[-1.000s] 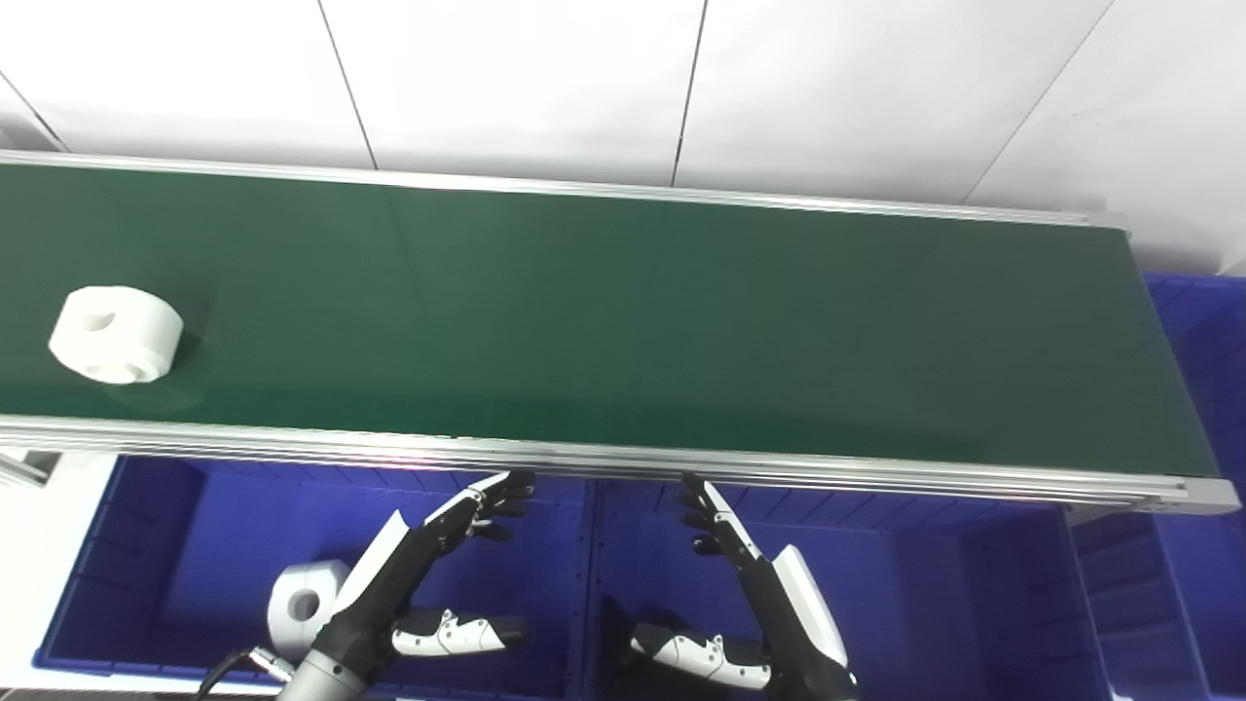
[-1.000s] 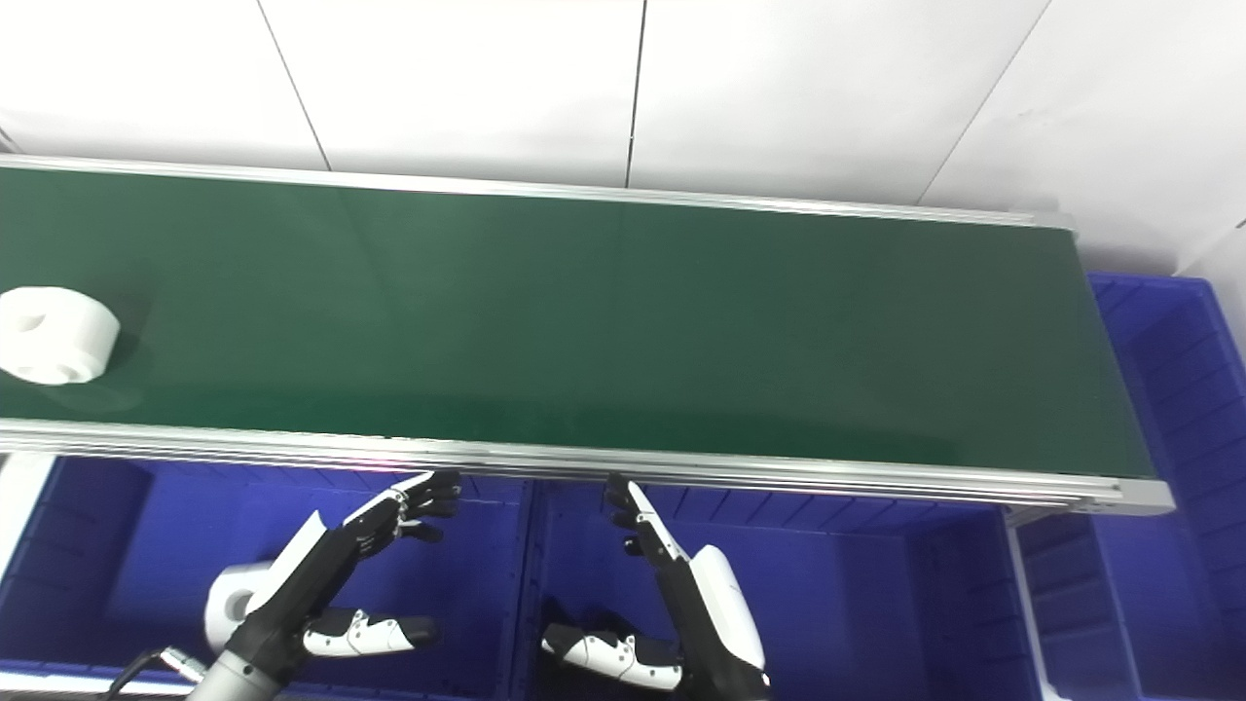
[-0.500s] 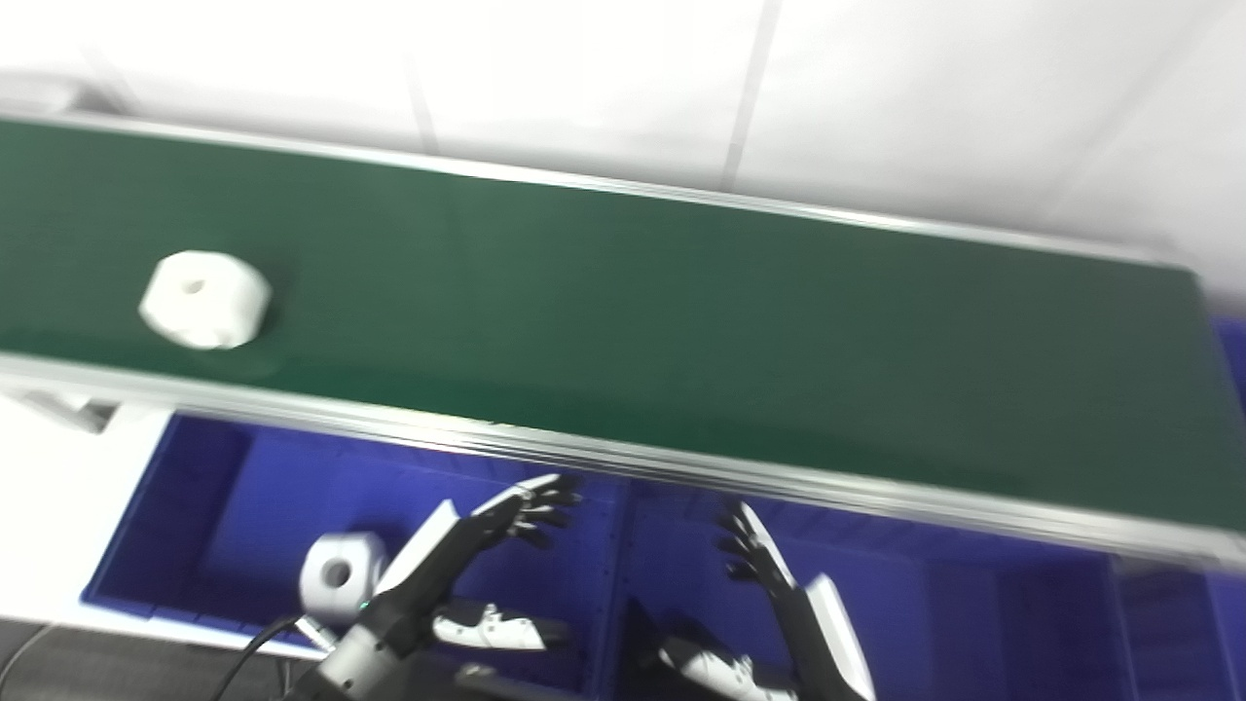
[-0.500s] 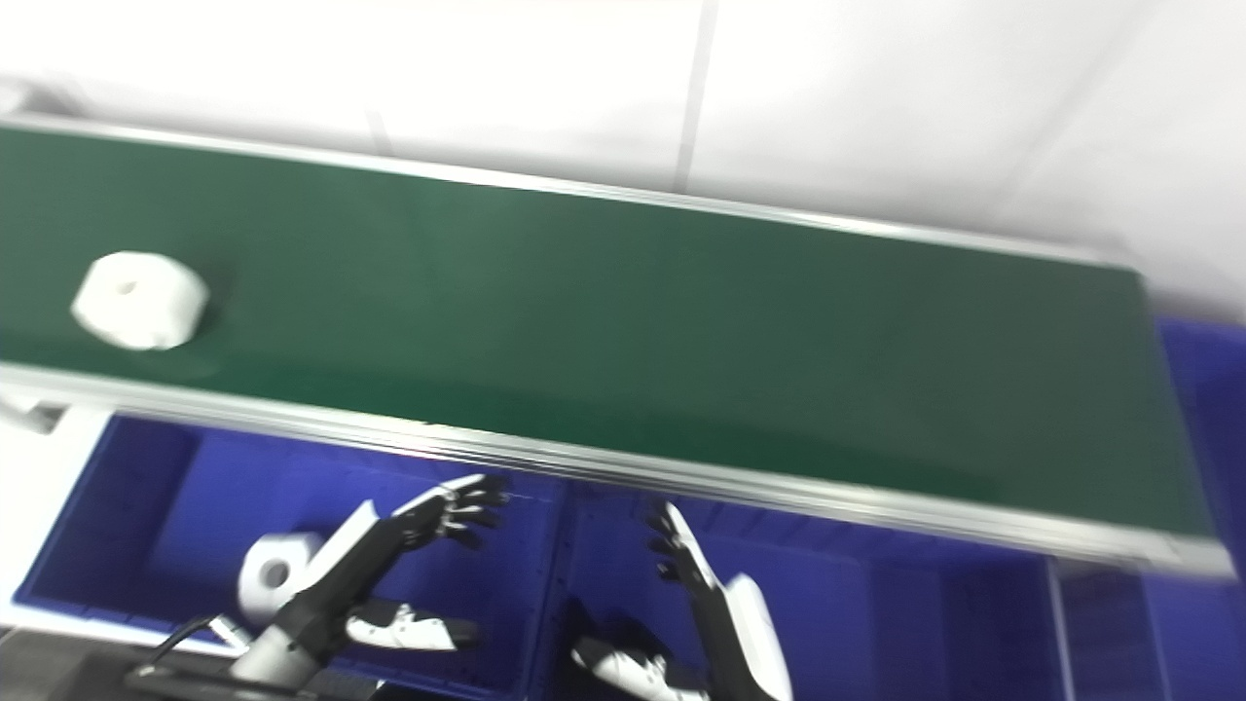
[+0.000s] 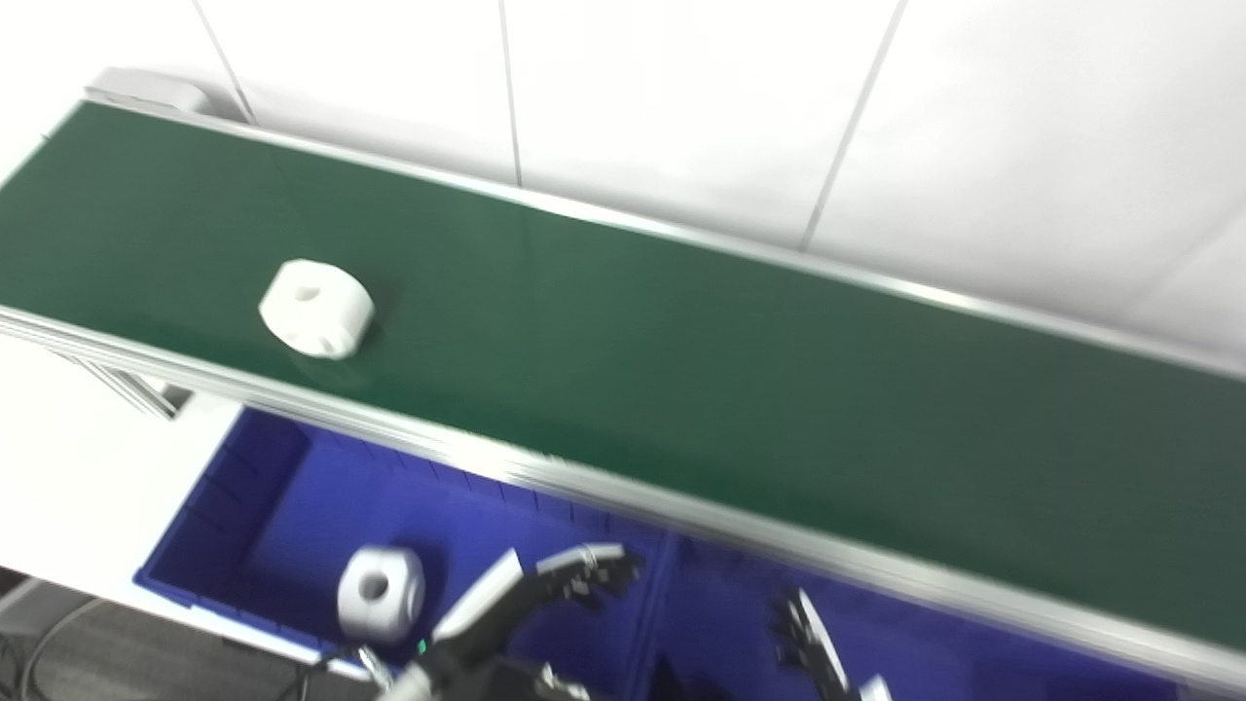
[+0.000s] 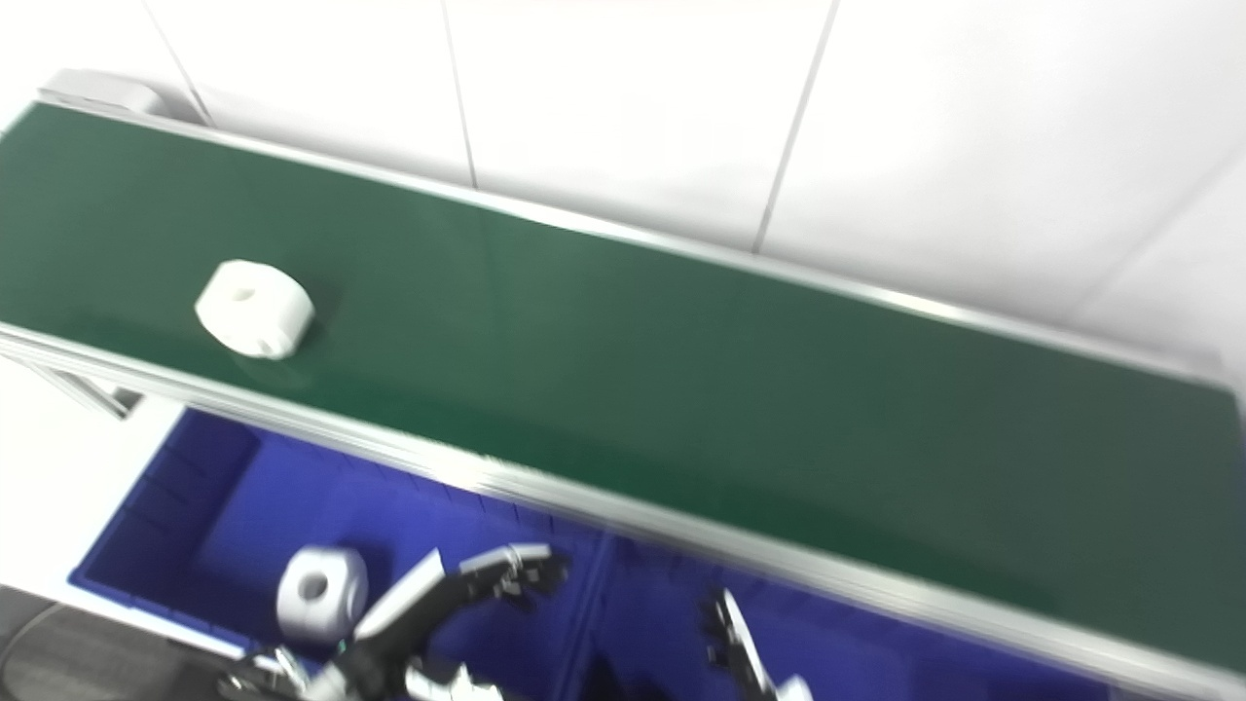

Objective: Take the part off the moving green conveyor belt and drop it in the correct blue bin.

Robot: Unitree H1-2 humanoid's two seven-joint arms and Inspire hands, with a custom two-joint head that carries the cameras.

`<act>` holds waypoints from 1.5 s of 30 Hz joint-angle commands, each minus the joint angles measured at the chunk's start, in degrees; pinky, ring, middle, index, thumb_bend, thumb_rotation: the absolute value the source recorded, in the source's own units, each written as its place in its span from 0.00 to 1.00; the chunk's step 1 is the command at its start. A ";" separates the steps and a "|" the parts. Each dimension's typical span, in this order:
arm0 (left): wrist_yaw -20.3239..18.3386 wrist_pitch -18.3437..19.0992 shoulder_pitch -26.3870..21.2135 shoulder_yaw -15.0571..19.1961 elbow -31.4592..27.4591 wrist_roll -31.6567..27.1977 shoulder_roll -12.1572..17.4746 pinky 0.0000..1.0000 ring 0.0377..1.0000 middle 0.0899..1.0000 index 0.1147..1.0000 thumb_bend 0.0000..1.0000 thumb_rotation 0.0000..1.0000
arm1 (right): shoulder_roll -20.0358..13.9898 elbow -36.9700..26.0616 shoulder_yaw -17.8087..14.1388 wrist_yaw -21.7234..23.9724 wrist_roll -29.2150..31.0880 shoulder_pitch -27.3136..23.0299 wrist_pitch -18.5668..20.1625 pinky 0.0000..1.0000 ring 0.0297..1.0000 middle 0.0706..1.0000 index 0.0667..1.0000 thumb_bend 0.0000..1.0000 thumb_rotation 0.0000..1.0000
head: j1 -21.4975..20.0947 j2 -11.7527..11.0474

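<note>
A white round part (image 5: pixel 316 309) with a hole in its top lies on the green conveyor belt (image 5: pixel 681 370) at the left; it also shows in the right eye view (image 6: pixel 255 309). My left hand (image 5: pixel 545 594) is open and empty, low over the left blue bin (image 5: pixel 282 506), well below and right of the part. My right hand (image 5: pixel 808 647) is open and empty over the middle blue bin (image 5: pixel 720 594), mostly cut off by the bottom edge.
A second white part (image 5: pixel 381 594) with a hole lies in the left blue bin. The belt's metal front rail (image 5: pixel 584 482) runs between my hands and the belt. A white tiled wall (image 5: pixel 681 97) stands behind the belt.
The camera has swung left and tilted, shifting the whole picture. The white part has travelled right along the belt. Both hands now sit lower in the frame, still open.
</note>
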 commanded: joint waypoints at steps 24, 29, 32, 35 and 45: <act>3.35 -2.03 -6.97 11.59 -23.71 -1.40 9.69 0.69 0.77 0.79 0.77 0.78 0.41 | 1.00 3.31 -0.06 -0.59 1.75 -2.07 -3.98 0.74 0.84 0.89 0.96 0.80 0.52 | -0.09 -5.67; -0.72 0.08 -9.45 17.44 -23.84 -0.63 10.44 0.71 0.79 0.81 0.80 0.79 0.45 | 1.11 4.02 -0.09 -1.32 1.17 -2.41 -4.91 0.72 0.83 0.88 0.95 0.80 0.53 | -0.09 -5.76; -3.11 3.73 -10.74 20.77 -24.35 1.37 10.28 0.72 0.81 0.82 0.81 0.78 0.43 | 1.09 4.33 -0.06 -1.30 1.28 -2.65 -5.26 0.72 0.83 0.88 0.95 0.80 0.52 | 0.39 -6.09; -5.20 5.50 -12.51 23.48 -23.69 2.92 10.51 0.76 0.83 0.85 0.84 0.70 0.36 | 1.14 4.75 -0.05 -1.63 1.04 -2.86 -5.81 0.70 0.82 0.88 0.95 0.80 0.52 | 0.46 -6.31; -11.81 9.25 -18.20 28.47 -18.01 4.30 13.54 0.77 0.85 0.89 0.89 0.67 0.27 | 1.01 5.37 0.32 -1.81 1.28 -3.43 -6.01 0.72 0.83 0.88 0.96 0.80 0.51 | 0.85 -6.55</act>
